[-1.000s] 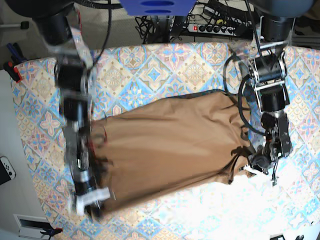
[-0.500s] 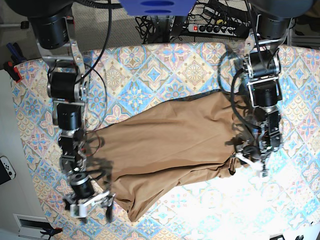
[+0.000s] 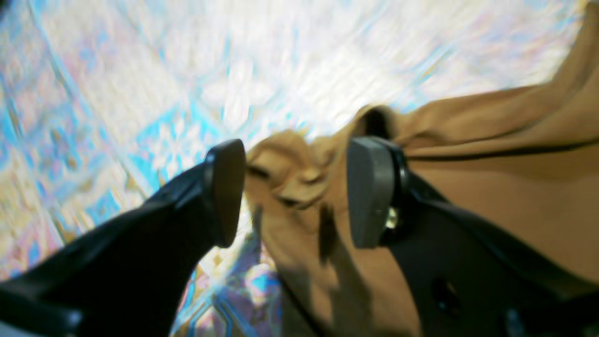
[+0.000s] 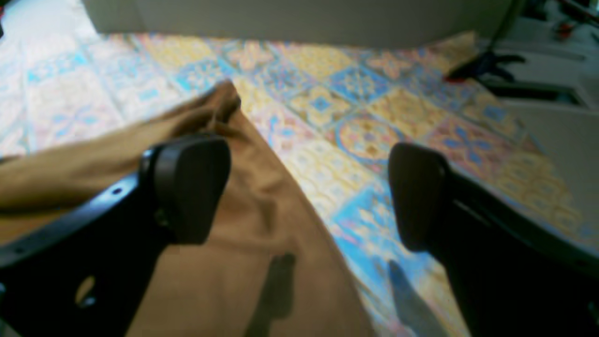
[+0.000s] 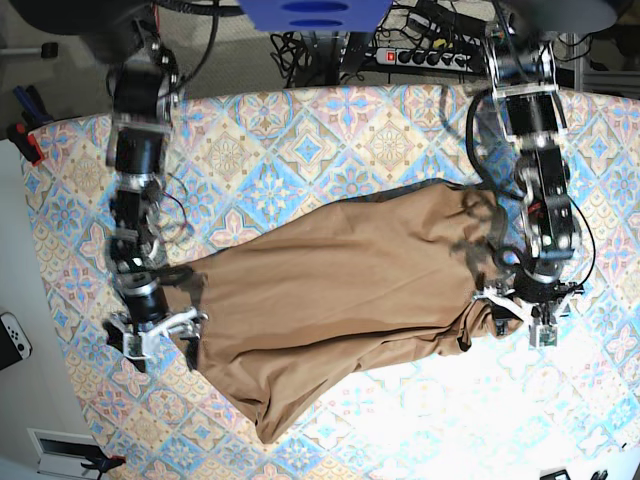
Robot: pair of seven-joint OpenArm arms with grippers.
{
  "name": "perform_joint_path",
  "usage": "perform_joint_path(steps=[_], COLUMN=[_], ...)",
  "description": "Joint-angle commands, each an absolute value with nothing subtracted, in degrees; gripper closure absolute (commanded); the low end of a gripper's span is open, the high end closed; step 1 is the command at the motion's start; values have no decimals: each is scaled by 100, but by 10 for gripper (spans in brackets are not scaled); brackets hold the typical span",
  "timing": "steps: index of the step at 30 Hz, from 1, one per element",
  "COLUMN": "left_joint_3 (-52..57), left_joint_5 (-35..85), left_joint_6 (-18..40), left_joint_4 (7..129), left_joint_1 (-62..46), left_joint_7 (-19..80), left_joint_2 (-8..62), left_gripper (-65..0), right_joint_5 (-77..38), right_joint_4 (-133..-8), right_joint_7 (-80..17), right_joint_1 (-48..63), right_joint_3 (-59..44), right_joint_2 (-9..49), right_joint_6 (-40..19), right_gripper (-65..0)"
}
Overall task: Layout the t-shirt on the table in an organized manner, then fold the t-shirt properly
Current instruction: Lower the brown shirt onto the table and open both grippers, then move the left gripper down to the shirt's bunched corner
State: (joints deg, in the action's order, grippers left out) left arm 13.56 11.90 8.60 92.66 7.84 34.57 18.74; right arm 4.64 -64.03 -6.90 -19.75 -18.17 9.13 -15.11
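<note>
We are hovering both arms at the two ends of the plain tan, soft-fabric t-shirt (image 5: 340,300), which is lying crumpled and slanted across the middle of the table covered in a blue, pink and cream diamond-tile cloth (image 5: 300,130). Nearest the shirt's bunched end, the black left gripper (image 3: 295,192) is standing with its jaws spread, a puckered lump of tan fabric sitting between the pads but not being pinched. We are judging that closing here risks catching several layers at once, so a pull would be dragging a wad instead of a single edge and deepening the creases. At the shirt's opposite end, the black right gripper (image 4: 309,192) is also holding its jaws wide apart, one pad over the tan cloth and the other over bare tablecloth just beside the shirt's edge; a grab from there could be missing the hem or snagging the patterned cloth beneath. Farther across the shirt, one corner is trailing toward the table's near side in the base view, and uneven tugging could be skewing it more. We are struggling to make out the collar, sleeves or white tag: both wrist views are blurred, glare is washing out the tablecloth beside the shirt, and folds are hiding its outline.
</note>
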Motion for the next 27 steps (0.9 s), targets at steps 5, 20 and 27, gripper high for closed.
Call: perform_joint_path(steps=[5, 20, 27], left_joint_3=[1376, 3002, 3846], left_joint_5=[1182, 2325, 2703], left_joint_6=[857, 2668, 3811], left_joint_4=[10378, 11521, 11512], left_joint_1=[-180, -1675, -2123], left_joint_7=[3398, 5332, 5912], left_joint_2=[1930, 1552, 1560], left_gripper=[-337, -337, -343], right_joint_5=[330, -1033, -1332], right_joint_4=[-7996, -9596, -9763], right_joint_7=[-1262, -3020, -3204], right_joint_1=[-1437, 470, 875], right_joint_3=[-2466, -3327, -3477], right_joint_2=[998, 910, 910], right_joint_6=[-1481, -1481, -1481], right_gripper=[-541, -540, -540])
